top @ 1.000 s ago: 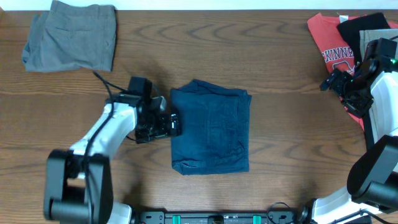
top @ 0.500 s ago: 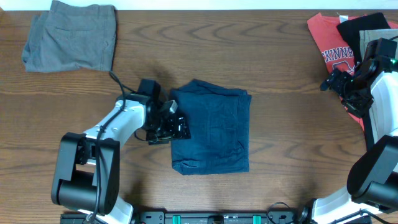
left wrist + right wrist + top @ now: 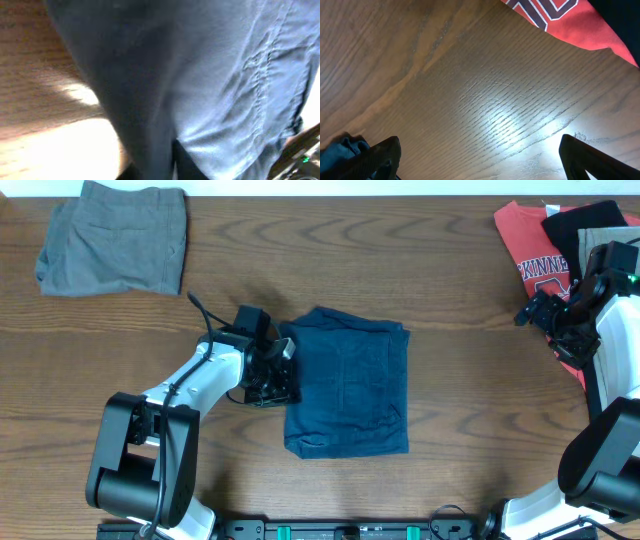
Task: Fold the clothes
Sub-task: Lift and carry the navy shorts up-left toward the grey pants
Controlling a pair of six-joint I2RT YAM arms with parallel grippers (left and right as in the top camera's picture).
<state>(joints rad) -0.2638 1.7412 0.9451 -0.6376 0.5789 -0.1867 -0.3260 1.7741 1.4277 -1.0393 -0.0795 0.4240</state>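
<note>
The clothes (image 3: 350, 385) are dark navy denim-like shorts, folded into a rectangle at the middle of the table. My left gripper (image 3: 284, 380) is at their left edge and shut on the fabric there. In the left wrist view the navy cloth (image 3: 210, 75) with a stitched seam fills most of the frame, and a fold of it runs down between my left gripper's (image 3: 172, 167) jaws. My right gripper (image 3: 530, 312) hovers far to the right, beside the garment pile. It is open in the right wrist view (image 3: 480, 165), with only bare wood between its fingers.
Grey-brown shorts (image 3: 115, 240) lie folded at the back left. A red printed T-shirt (image 3: 525, 240) (image 3: 560, 20) with darker garments (image 3: 590, 220) on it sits at the back right, partly under my right arm. Wooden tabletop (image 3: 470, 400) surrounds the navy shorts.
My left gripper moved right onto the navy shorts' left edge and went from open to shut on it. The shorts shifted slightly right. The right arm stayed still.
</note>
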